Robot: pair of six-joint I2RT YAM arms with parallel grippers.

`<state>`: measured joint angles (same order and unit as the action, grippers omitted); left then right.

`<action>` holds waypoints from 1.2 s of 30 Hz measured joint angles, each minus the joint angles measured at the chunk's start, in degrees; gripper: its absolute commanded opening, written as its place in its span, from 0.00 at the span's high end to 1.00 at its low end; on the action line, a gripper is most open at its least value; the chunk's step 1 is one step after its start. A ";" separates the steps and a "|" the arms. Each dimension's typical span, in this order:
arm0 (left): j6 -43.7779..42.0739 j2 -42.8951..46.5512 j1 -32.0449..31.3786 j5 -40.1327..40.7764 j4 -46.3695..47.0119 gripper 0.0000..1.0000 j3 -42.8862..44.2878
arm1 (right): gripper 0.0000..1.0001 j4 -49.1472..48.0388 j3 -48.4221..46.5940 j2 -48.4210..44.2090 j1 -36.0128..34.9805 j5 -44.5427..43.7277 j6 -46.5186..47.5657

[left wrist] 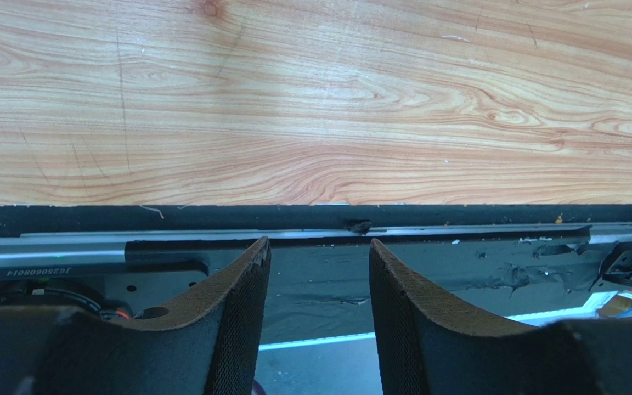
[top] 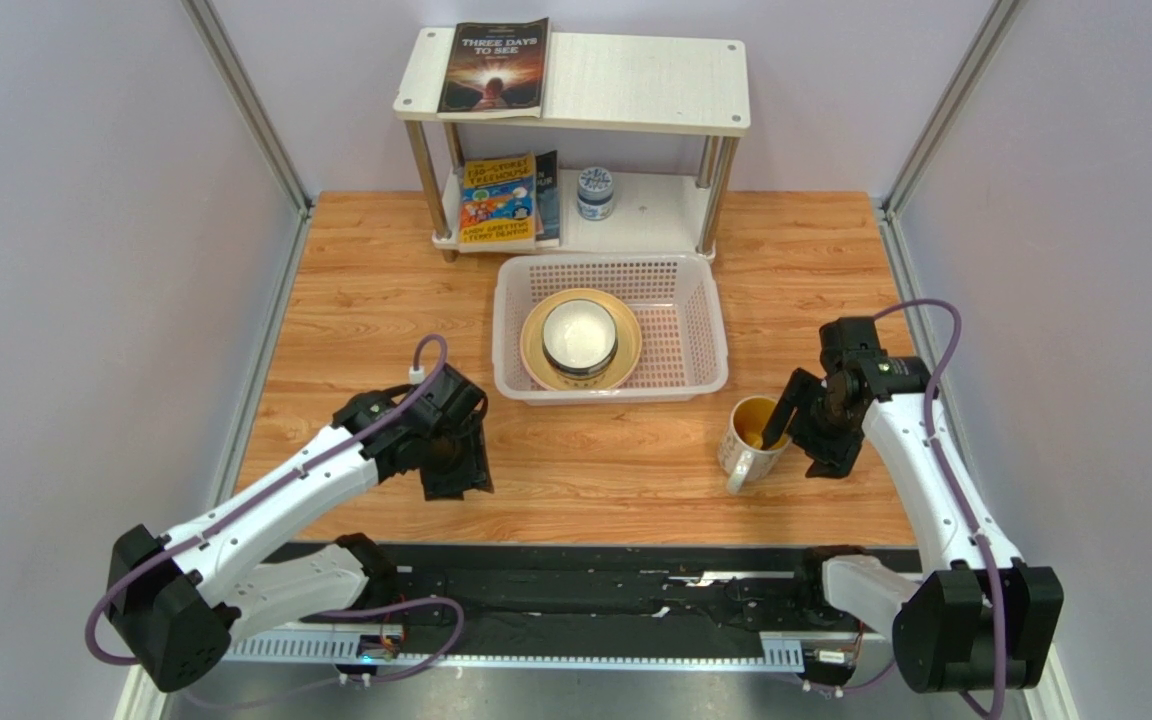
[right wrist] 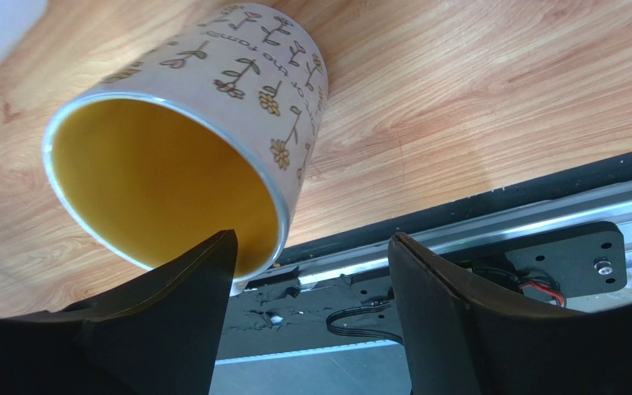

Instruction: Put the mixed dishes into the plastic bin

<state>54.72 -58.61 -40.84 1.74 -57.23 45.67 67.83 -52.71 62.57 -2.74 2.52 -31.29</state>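
Yellow-lined mug [top: 749,432] is standing upright on the worktop [top: 387,315], just in front of the plastic bin [top: 684,338], near the bin's right front corner. It is not sitting in the bin yet. The right jaws are hanging just beside the mug on its right side, spread wide and holding nothing. In the right wrist view, one dark finger [right wrist: 171,321] is showing in front of the rim of the mug [right wrist: 212,99], and I cannot tell if it is touching. The other finger [right wrist: 476,321] is hanging over bare wood. Inside the bin a pale yellow plate [top: 582,386] is lying flat, and a bowl [top: 581,333] is sitting in the middle of it. The left jaws are hanging over the near left part of the worktop, well apart from the mug and the bin. Their fingers [left wrist: 237,321] are standing a little way apart with nothing between them. Behind the bin a white shelf [top: 657,83] is standing, and a small blue-and-white jar [top: 594,191] is sitting on its lower level.
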 measured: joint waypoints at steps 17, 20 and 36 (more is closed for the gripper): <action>0.02 0.46 0.00 -0.22 -0.02 0.47 0.00 | 1.00 -6.10 3.06 2.16 0.20 -0.09 -1.20; 0.00 0.46 0.00 -0.20 -0.07 0.47 0.00 | 1.00 -5.99 3.04 1.97 0.20 -0.04 -1.20; 0.00 -0.83 0.00 -0.20 0.13 0.47 0.00 | 1.00 8.92 -39.32 6.32 -2.78 2.25 6.54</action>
<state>54.72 -59.44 -40.84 1.54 -57.10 45.67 76.75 -92.03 68.88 -5.52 4.78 -24.75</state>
